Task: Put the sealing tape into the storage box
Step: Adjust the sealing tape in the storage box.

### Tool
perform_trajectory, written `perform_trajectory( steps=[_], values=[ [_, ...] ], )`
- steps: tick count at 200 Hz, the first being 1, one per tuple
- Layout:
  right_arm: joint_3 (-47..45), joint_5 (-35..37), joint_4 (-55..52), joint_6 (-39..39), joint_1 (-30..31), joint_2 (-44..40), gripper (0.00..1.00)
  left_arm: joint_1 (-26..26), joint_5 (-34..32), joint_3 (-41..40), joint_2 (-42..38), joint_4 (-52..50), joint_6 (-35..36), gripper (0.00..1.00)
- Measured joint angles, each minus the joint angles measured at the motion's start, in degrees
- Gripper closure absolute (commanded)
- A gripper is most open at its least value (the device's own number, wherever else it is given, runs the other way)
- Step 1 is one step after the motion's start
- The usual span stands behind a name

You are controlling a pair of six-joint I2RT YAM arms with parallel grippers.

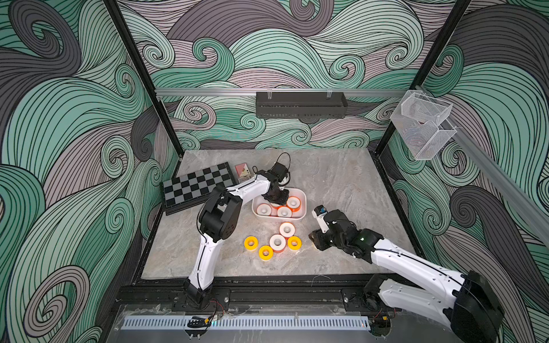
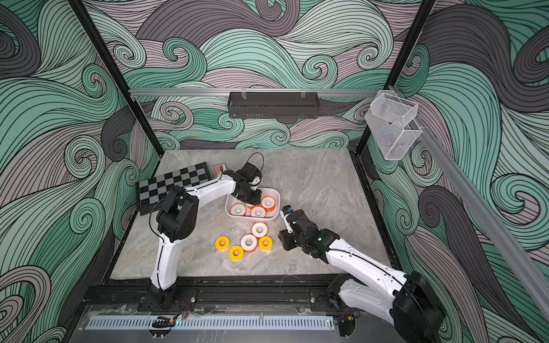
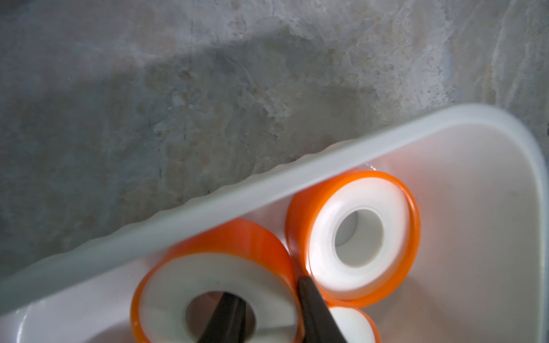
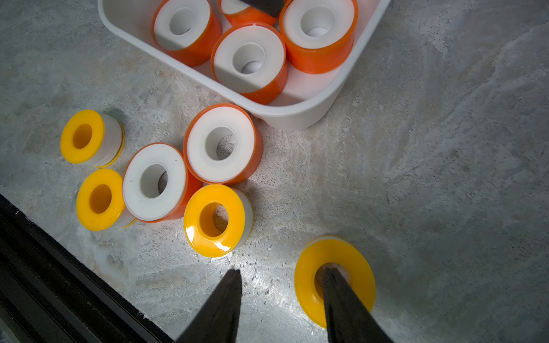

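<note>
Nearest the robot's base, the right gripper [image 4: 281, 271] hangs low over the grey stone table [image 4: 445, 178] with its jaws apart. One finger hovers above a yellow roll [image 4: 304, 285] of sealing tape lying flat, and the other is over bare table, clear of that roll's rim, so nothing is pinched. Just beyond lies a loose cluster outside the box: three more yellow rolls [image 1: 251, 243] [image 1: 265, 252] [image 1: 294, 243] and two orange-sided rolls [image 1: 277, 242] [image 1: 287, 229], all flat with holes up and some of them touching. The farther orange-sided one sits just beside the near wall of the storage box [image 1: 279, 219]. Inside the box, both top views show three orange-sided rolls [image 1: 263, 209] [image 1: 284, 211] [image 1: 293, 202] lying close together. The left gripper [image 3: 264, 286] reaches down into the box behind them. In the left wrist view one finger is in the hole of a fourth roll [image 3: 166, 282] and the other rests against its orange side, wedged between it and a neighbouring roll [image 3: 320, 246]. The roll's wall lies between the fingers, but whether they squeeze it cannot be told. Farther back on the robot's left lie a chessboard [image 1: 196, 184] and small card boxes [image 1: 242, 170]. A black perforated tray [image 1: 301, 105] hangs on the rear rail, and clear mesh baskets [image 1: 421, 124] hang on the right-hand rail
</note>
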Motion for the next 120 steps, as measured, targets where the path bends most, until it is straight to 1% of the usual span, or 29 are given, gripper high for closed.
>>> perform_trajectory(
  steps=[18,38,58,76,120],
  values=[
    [0.0,0.0,0.0,0.02,0.0,0.0,0.51,0.0,-1.18,0.11,0.0,-0.61,0.0,0.7],
    [0.0,0.0,0.0,0.0,0.0,0.0,0.51,0.0,-3.32,0.44,0.0,-2.1,-0.15,0.63],
    [0.0,-0.02,0.0,0.0,0.0,0.0,0.51,0.0,-5.27,0.7,0.0,-3.69,-0.42,0.59],
    [0.0,-0.02,0.0,0.0,0.0,-0.02,0.51,0.0,-6.25,1.11,0.0,-4.76,-0.55,0.57],
    [0.0,-0.02,0.0,0.02,0.0,-0.33,0.51,0.0,-6.43,1.73,-0.17,-5.51,-0.94,0.57]
  ],
)
